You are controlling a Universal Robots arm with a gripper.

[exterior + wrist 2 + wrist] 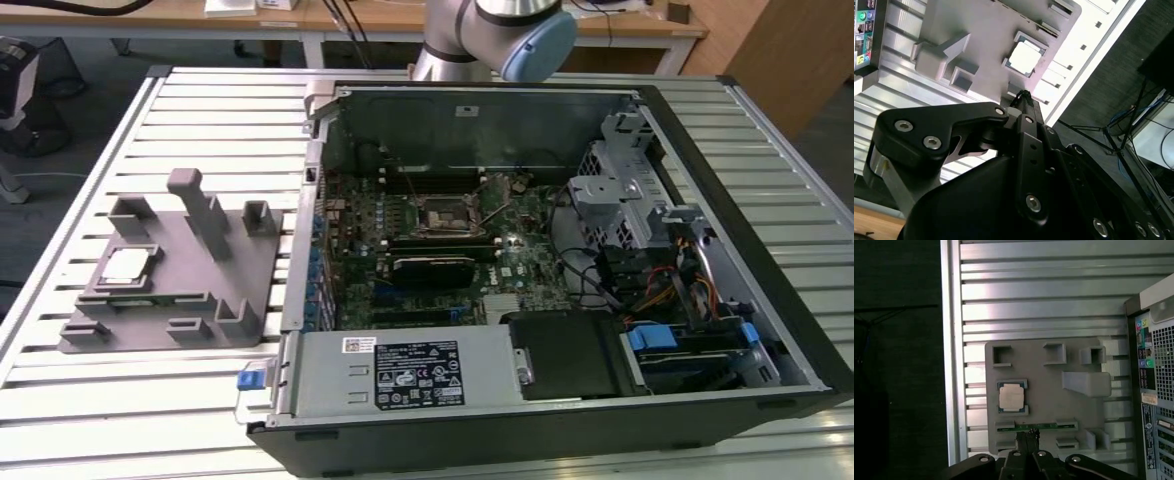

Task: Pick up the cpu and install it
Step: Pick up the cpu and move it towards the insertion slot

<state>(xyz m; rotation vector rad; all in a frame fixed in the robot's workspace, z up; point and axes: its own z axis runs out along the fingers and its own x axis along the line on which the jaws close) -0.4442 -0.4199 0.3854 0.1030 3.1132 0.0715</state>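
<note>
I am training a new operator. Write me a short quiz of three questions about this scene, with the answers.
1. True or false: the cpu already sits inside the computer case.
2. Multiple choice: the grey fixture stands A) on the exterior view's left of the case, B) on the exterior view's right of it, C) inside it.
3. Short answer: what does the gripper hold?
Key: 1 false, the cpu lies in the fixture; 2 A; 3 nothing.
</note>
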